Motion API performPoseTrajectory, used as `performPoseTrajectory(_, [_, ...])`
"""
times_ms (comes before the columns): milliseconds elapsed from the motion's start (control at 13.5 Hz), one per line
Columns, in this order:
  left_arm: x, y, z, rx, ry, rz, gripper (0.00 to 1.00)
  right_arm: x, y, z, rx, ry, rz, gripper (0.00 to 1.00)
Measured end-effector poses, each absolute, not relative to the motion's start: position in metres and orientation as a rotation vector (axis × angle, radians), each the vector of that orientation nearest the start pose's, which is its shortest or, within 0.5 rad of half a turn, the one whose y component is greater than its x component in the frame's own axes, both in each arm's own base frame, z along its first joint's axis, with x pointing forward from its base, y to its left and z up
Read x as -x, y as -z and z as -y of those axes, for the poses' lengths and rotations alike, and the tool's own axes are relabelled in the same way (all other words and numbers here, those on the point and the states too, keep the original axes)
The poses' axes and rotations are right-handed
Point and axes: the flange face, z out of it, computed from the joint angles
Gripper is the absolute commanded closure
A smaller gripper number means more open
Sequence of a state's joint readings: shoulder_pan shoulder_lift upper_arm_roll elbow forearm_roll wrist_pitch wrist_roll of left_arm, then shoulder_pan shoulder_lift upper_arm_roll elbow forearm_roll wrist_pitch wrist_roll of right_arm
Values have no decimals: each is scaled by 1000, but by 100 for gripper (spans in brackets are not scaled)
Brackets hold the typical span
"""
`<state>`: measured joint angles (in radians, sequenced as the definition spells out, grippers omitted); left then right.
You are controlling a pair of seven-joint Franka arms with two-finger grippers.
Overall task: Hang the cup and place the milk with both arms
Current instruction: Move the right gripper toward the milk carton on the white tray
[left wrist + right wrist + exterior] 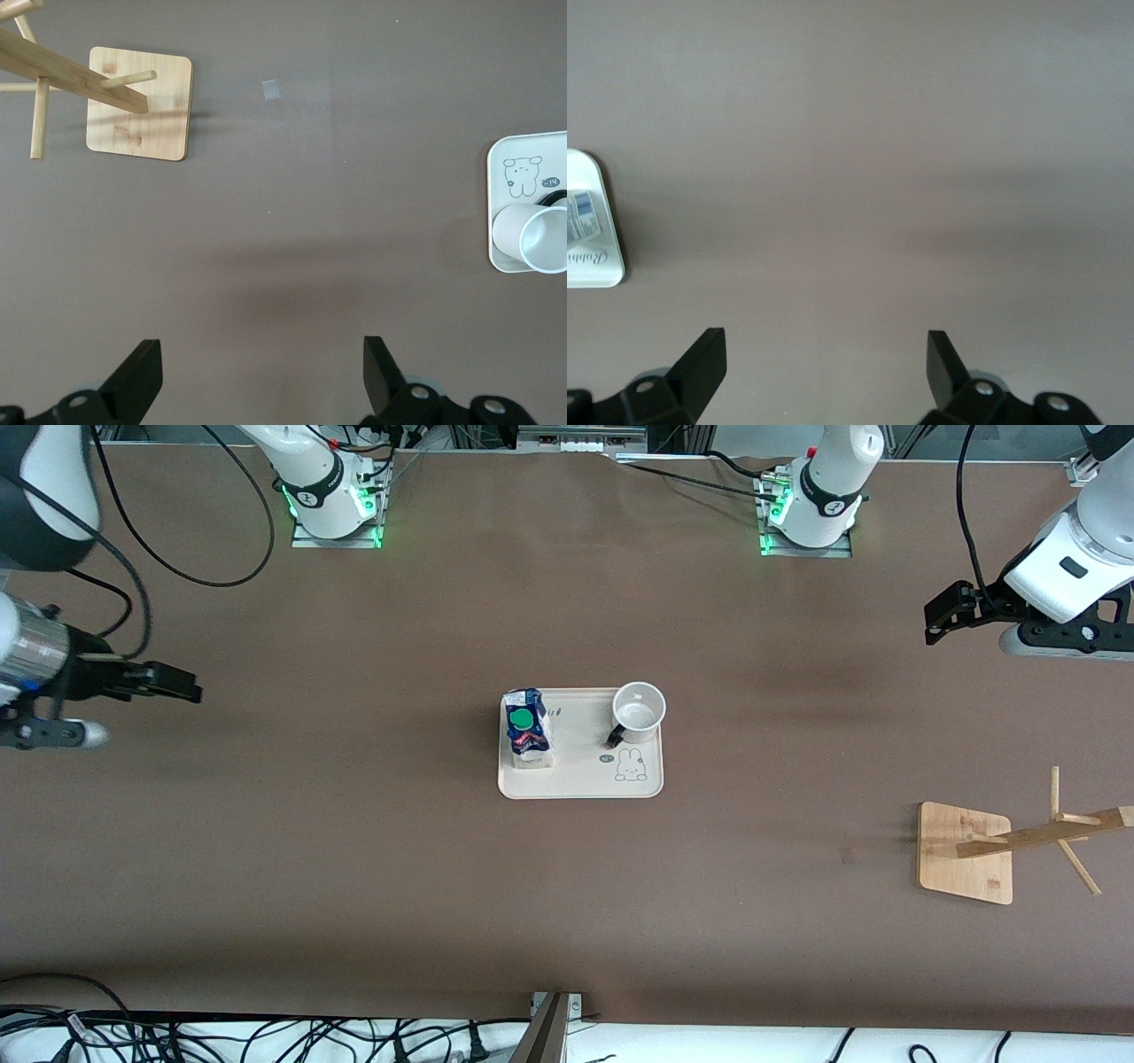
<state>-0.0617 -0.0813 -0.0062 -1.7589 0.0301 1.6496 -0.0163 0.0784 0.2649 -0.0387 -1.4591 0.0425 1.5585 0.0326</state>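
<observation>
Nearest the front camera, toward the left arm's end of the brown desk (354, 886), stands a wooden rack (1019, 841) on a square base, its post leaning across the view with short pegs sticking out; the left wrist view shows the same rack (115, 97) well apart from everything else. Farther from the camera than that rack, at the middle of the desk, lies a cream tray (580, 779) printed with a small rabbit drawing. On the tray, toward the right arm's end, the milk (527, 728) stands upright, its green cap facing up on the dark blue top. On the tray's corner toward the left arm's end and farthest from the camera stands the cup (638, 712), mouth up and empty, its black handle pointing toward the camera; the left wrist view catches the cup (536, 239) at the tray's edge. Well apart from the tray, the right gripper (173, 684) hangs over bare desk at the right arm's end, jaws spread wide and holding nothing. At the other end, farther from the camera than the rack, the left gripper (943, 615) hangs over bare desk, jaws likewise spread and empty
</observation>
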Motion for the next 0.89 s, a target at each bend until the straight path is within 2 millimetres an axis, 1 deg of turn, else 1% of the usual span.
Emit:
performPoseTrajectory(148, [-531, -586, 34, 3108, -42, -85, 0, -633, -494, -70, 3103, -265, 99, 0])
performPoseTrajectory(223, [-531, -586, 34, 3108, -42, -86, 0, -637, -485, -90, 3089, -244, 135, 0])
performPoseTrajectory(297, [-531, -586, 34, 3108, -42, -87, 0, -641, -477, -106, 3038, -225, 141, 0])
performPoseTrajectory(371, [-531, -586, 34, 3108, -42, -87, 0, -643, -472, -114, 2970, -222, 121, 0])
performPoseTrajectory(445, [-531, -586, 34, 3108, -42, -87, 0, -645, -468, -116, 2919, -229, 95, 0])
performPoseTrajectory(594, [-531, -586, 34, 3108, -42, -87, 0, -649, -462, -116, 2882, -223, 62, 0])
performPoseTrajectory(742, [-531, -587, 34, 3108, -42, -87, 0, -653, -458, -122, 2870, -206, -15, 0])
performPoseTrajectory(816, [-531, -587, 34, 3108, -42, -87, 0, -654, -458, -133, 2858, -195, -64, 0])
performPoseTrajectory(891, [-531, -587, 34, 3108, -42, -87, 0, -654, -459, -150, 2852, -175, -100, 0])
